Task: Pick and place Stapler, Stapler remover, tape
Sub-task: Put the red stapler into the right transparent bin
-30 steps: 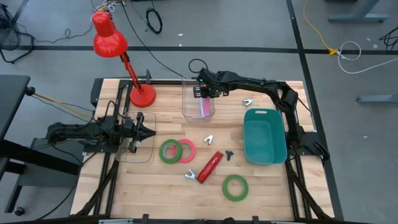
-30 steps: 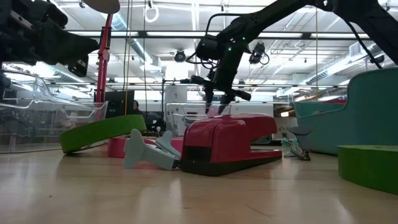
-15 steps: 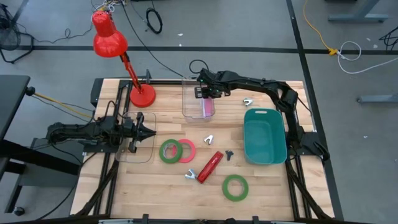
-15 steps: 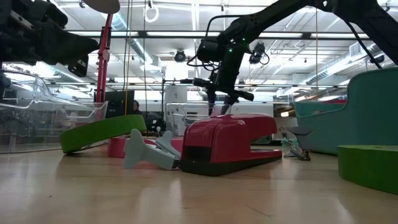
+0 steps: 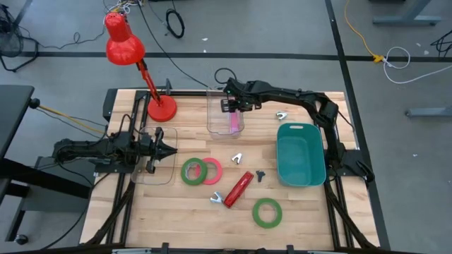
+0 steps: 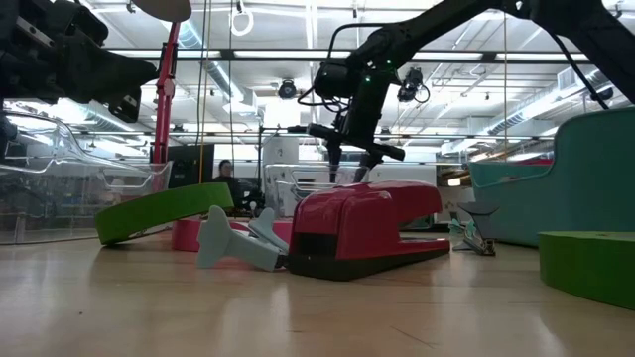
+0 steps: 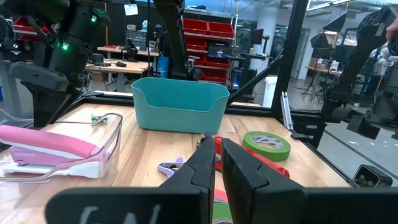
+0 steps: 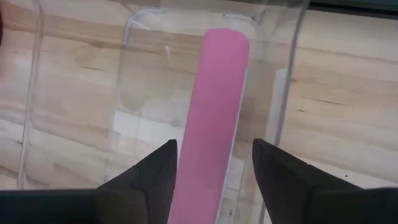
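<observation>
A pink stapler (image 5: 232, 121) lies flat on the floor of a clear box (image 5: 214, 120) at the table's far middle; it also shows in the right wrist view (image 8: 217, 93). My right gripper (image 5: 232, 107) is open just above it, one finger on either side (image 8: 214, 144), touching nothing. A red stapler (image 5: 239, 189) lies on the table, with a grey staple remover (image 5: 215, 199) at its near end. A green tape ring (image 5: 192, 171) and a pink-red one (image 5: 212, 171) lie side by side. Another green ring (image 5: 268, 212) lies near the front. My left gripper (image 5: 171, 149) is shut and empty at the left.
A teal bin (image 5: 300, 154) stands at the right. Other removers lie on the wood: a pale one (image 5: 236, 159), a dark one (image 5: 261, 174) and one at the far right (image 5: 282, 114). A second clear box (image 5: 152, 169) lies under my left gripper. A red lamp (image 5: 161, 107) stands far left.
My right gripper has opened further above the clear box. The pink stapler has come down into the box.
</observation>
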Available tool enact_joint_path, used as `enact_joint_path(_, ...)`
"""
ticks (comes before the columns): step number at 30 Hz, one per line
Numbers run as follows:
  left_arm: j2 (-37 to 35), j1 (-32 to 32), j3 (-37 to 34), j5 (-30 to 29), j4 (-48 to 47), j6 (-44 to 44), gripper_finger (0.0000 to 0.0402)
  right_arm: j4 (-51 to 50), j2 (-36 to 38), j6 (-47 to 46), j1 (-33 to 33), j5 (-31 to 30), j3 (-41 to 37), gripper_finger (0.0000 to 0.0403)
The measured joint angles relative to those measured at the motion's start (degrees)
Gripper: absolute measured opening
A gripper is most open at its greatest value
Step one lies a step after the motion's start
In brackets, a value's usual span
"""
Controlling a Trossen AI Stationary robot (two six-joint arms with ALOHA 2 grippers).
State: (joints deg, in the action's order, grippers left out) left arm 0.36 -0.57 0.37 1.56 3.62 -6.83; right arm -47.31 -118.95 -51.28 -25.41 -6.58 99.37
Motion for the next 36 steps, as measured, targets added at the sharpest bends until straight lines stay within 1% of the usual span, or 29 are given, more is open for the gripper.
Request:
enact_joint_path(5,-0.02,-0.01,-0.01,-0.02,-0.02,0.00,0.0030,0.89,1.74,1.27,0.74,-0.01,0.00,0.0213)
enact_joint_path(17,-0.02,0.01,0.01,-0.02,0.00,0.00,0.0030,2.12,10.02,8.94,4.34,-0.01,0.00,0.0213)
enact_joint_path(27,0.00,0.01,0.01,-0.02,0.00,0.02,0.0030,2.13,14.67,17.87,10.17,-0.02,0.02,0.0213)
enact_joint_path(33,-0.01,0.00,0.01,-0.01,-0.01,0.00,0.0030,1.65,15.78,23.92,15.06,0.03,0.03,0.0214)
enact_joint_path(36,-0.01,0.01,0.01,0.00,-0.01,0.02,0.0030,0.53,15.77,28.44,17.18,0.66,0.04,0.0214)
